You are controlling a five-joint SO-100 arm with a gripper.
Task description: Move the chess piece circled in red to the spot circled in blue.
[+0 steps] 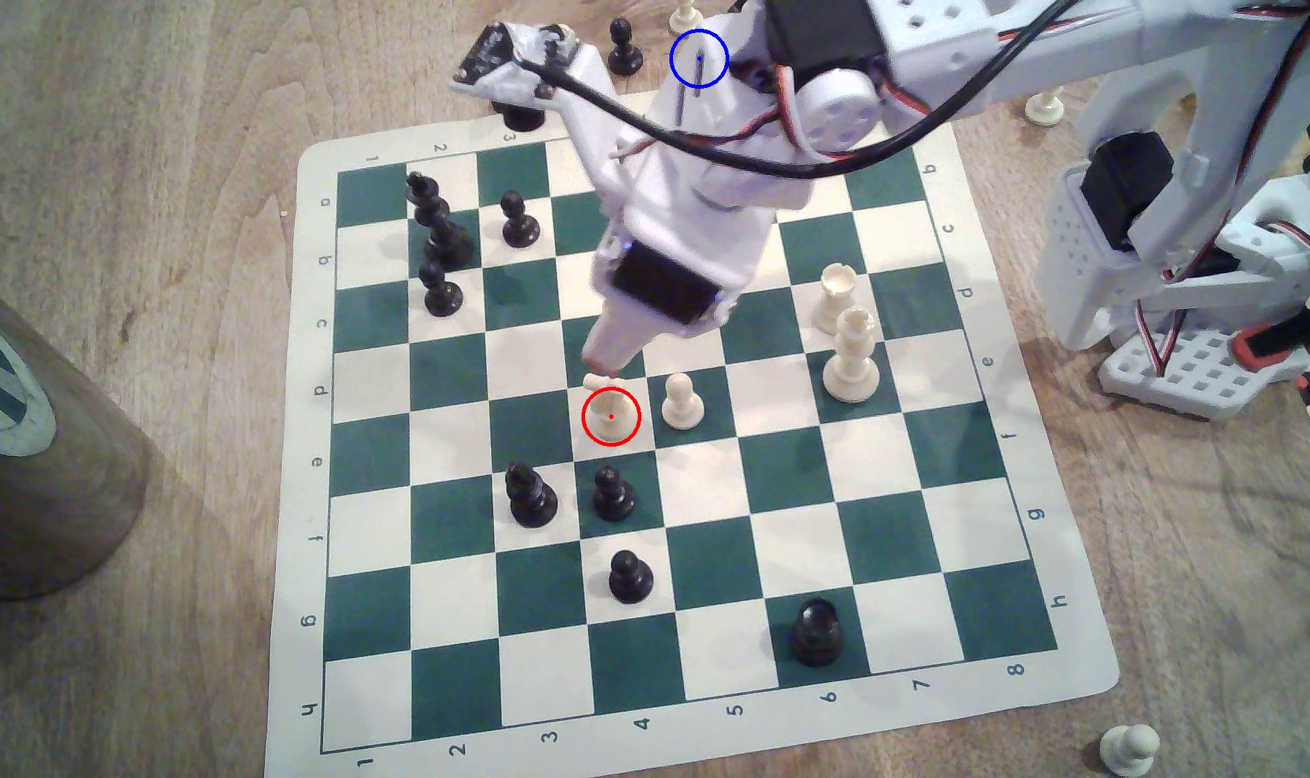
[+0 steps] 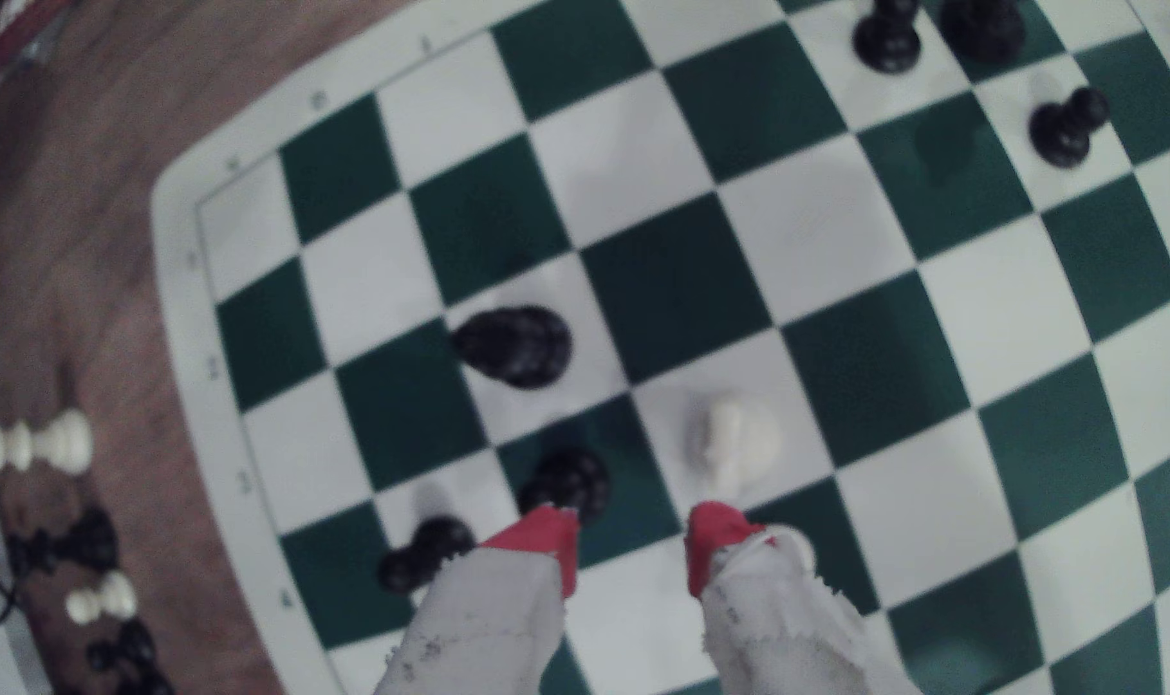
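Observation:
The cream knight (image 1: 611, 415) stands upright in the red ring on a white square near the board's middle. My gripper (image 1: 604, 366) hangs just above and behind its head. In the wrist view, the red-tipped fingers (image 2: 549, 538) stand apart around empty space. The knight (image 2: 733, 438) lies just ahead of the tips, off towards one finger and outside the gap; my gripper (image 2: 632, 538) is open. The blue ring (image 1: 698, 58) is drawn past the board's far edge, where my arm covers the wood under it.
A cream pawn (image 1: 682, 404) stands one square to the knight's right in the exterior view. A black pawn (image 1: 613, 494) and a black bishop (image 1: 532, 497) sit just in front. Taller cream pieces (image 1: 852, 359) stand further right. A shiny cylinder stands left of the board.

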